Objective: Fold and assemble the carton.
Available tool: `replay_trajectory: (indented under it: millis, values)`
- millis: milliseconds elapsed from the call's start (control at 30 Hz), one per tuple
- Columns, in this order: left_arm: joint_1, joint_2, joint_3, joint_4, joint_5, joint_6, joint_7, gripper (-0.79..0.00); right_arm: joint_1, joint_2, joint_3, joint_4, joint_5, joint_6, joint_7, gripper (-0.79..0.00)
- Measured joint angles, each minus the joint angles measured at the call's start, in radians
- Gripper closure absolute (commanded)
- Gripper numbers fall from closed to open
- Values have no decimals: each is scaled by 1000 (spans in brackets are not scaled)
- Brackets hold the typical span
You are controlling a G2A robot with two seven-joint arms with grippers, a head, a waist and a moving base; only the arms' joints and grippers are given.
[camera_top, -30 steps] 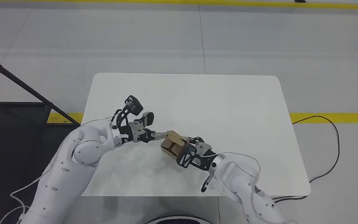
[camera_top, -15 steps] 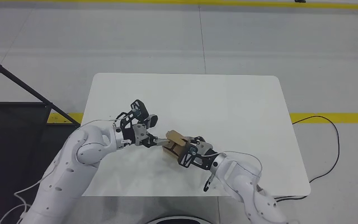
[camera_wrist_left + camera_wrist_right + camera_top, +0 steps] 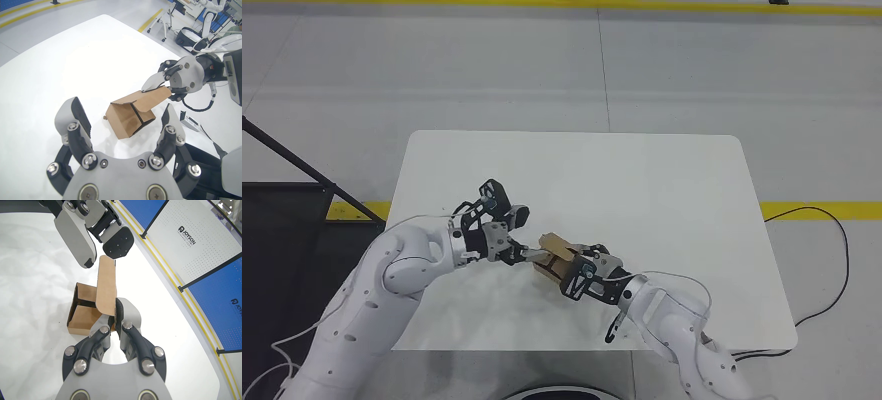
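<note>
Flap-folding step: small brown carton held above the white table, toward its near edge. The right gripper pinches its raised lid flap. Left gripper gapes wide, empty, just left of the flap tip. Next likely calls for pressing that flap down, squarely.

The light is bright and comes from above. The white desk glares in the left wrist view, one big patch washed out (right by the carton). The carton casts a small soft shadow on it. Lines bend near the edges of both wrist views.
</note>
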Motion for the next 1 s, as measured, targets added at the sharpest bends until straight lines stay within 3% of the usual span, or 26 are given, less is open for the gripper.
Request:
replay_trajectory:
  millis: [167, 567, 1000]
  values:
    - [7, 1, -4, -5, -10, 2, 28, -785, -1, 0, 0, 0, 0, 1, -1, -345]
    - [-10, -4, 13, 4, -51, 66, 43, -785, -18, 4, 0, -8, -8, -13, -45, -332]
    - [-29, -10, 47, 9, 27, 157, 29, -785, -16, 11, 14, -3, -9, -60, -67, -326]
